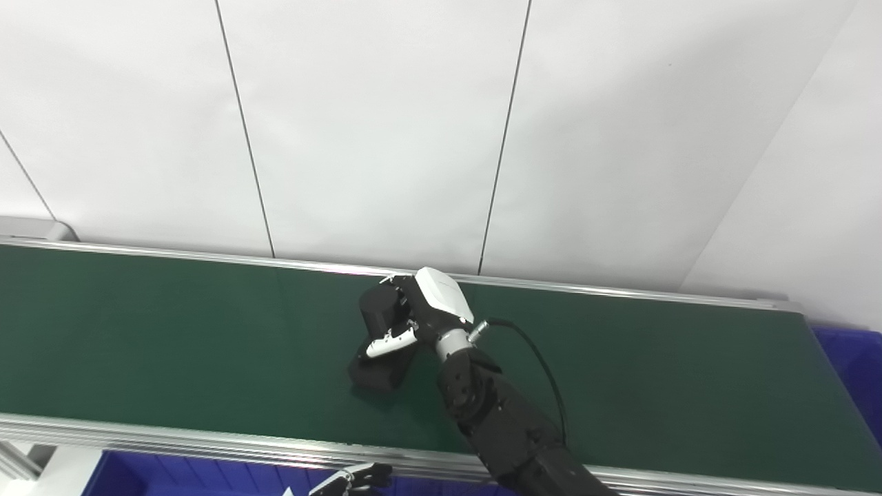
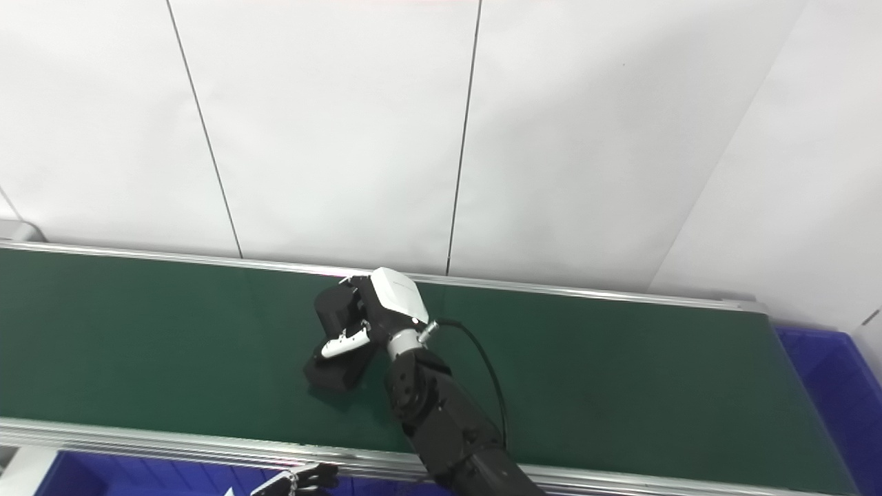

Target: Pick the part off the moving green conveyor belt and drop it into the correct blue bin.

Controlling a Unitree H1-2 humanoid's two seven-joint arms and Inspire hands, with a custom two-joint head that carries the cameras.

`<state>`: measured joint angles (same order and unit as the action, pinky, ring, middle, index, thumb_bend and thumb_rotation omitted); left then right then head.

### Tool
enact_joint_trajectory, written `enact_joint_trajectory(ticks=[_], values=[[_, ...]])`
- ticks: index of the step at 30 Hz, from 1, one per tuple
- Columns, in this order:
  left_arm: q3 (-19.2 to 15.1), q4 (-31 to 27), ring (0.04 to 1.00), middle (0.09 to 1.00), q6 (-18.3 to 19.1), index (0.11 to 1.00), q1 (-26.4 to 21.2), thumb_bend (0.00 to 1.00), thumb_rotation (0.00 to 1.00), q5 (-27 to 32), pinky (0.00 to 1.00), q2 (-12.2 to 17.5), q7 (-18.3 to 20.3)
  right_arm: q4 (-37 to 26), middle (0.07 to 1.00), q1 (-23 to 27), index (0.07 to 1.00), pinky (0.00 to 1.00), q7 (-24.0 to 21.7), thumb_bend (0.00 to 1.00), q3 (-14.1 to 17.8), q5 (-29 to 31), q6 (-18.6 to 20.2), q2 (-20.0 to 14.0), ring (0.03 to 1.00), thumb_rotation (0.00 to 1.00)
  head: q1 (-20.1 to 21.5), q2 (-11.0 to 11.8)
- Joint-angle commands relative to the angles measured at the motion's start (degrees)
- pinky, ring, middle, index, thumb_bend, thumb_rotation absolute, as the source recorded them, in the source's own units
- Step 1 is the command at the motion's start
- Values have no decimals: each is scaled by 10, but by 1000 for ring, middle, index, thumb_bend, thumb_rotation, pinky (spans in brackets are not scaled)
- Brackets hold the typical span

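A black block-shaped part (image 1: 381, 344) lies on the green conveyor belt (image 1: 172, 331) near its middle; it also shows in the right eye view (image 2: 337, 341). My right hand (image 1: 420, 310) reaches over it from the right, fingers and thumb curled around its upper end, closed on it. The part's lower end still rests on the belt. Only the fingertips of my left hand (image 1: 351, 480) show at the bottom edge, below the belt's front rail, over a blue bin (image 1: 179, 475); its state is not visible.
A second blue bin (image 1: 851, 372) stands at the belt's right end. Aluminium rails (image 1: 207, 444) run along the belt's front and back. A white panelled wall (image 1: 379, 124) stands right behind the belt. A black cable (image 1: 537, 365) loops off my right wrist.
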<state>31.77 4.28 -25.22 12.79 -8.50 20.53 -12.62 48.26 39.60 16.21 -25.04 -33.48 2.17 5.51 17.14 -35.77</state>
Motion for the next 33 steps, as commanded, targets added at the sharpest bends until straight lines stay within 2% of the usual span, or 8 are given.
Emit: enact_joint_trajectory(ticks=[1,6,12,18,22,25,33], values=[[12,-15,702,771,-17,792,-10,1000,386,-1,618,12,-29,-12,535,2,483,398,38,512,5,-2,-45,4,435,0,0,0],[39,-12,706,770,-17,791,-22,1000,388,-2,616,26,-64,-51,505,-24,515,377,62,512,19,7,-69,-6,413,0,0,-3],[52,-13,715,774,-17,798,-27,1000,384,9,617,32,-70,-155,479,-67,526,318,55,510,36,8,-56,-26,384,0,-5,-10],[48,-23,720,777,-17,798,-27,1000,395,17,613,29,-61,-328,485,-139,524,327,-6,509,70,33,-8,-52,387,0,-13,-34],[27,-39,740,798,-17,816,-13,1000,395,46,641,19,-27,-457,516,-204,516,342,-58,509,94,51,28,-73,403,0,-19,-68],[6,-49,749,805,-17,823,-4,1000,395,63,651,6,3,-524,518,-246,516,344,-86,508,109,65,34,-86,407,0,-21,-79],[-56,-68,767,816,-17,842,17,947,376,87,653,-31,92,-656,523,-365,505,339,-137,508,141,95,32,-130,411,0,-27,-111]])
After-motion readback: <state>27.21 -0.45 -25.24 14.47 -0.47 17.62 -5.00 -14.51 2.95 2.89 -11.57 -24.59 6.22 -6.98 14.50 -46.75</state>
